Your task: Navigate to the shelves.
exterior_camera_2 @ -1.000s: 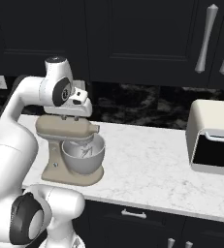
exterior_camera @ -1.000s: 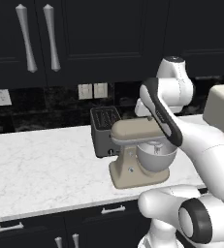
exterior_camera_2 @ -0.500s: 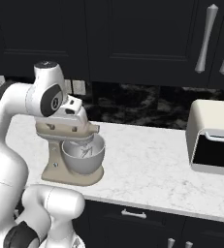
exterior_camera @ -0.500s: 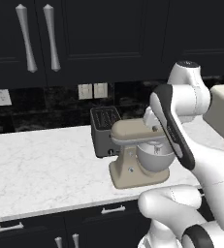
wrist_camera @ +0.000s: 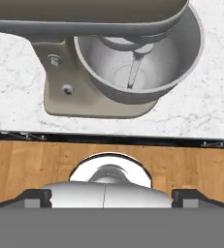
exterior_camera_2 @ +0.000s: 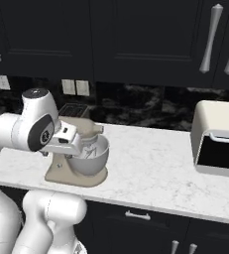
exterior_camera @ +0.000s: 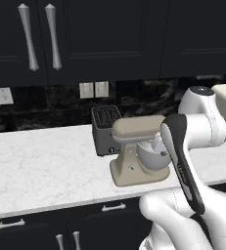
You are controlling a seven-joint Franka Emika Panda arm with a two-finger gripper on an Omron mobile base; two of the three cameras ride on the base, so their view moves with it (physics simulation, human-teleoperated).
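Note:
The wooden wall shelves are out of view in all three frames. My gripper [wrist_camera: 111, 198] hangs over the counter's front edge and looks down at a beige stand mixer [wrist_camera: 108, 58] with a steel bowl. Its two dark fingertips [wrist_camera: 33, 197] stand far apart with nothing between them, so it is open. In the right base view the hand [exterior_camera_2: 69, 141] sits just in front of the mixer [exterior_camera_2: 79, 163]. The left base view shows my forearm crossing in front of the mixer [exterior_camera: 134, 156].
A dark toaster [exterior_camera: 106, 129] stands behind the mixer on the white marble counter [exterior_camera: 41, 166]. A cream toaster oven [exterior_camera_2: 217, 139] sits at the counter's right. Dark upper cabinets [exterior_camera: 85, 34] with silver handles hang above. Dark drawers [exterior_camera_2: 136, 216] run below, over a wooden floor [wrist_camera: 26, 164].
The arm has folded down and back toward the base, with its upper joint dropping lower. The counter and appliances have barely shifted in either base view.

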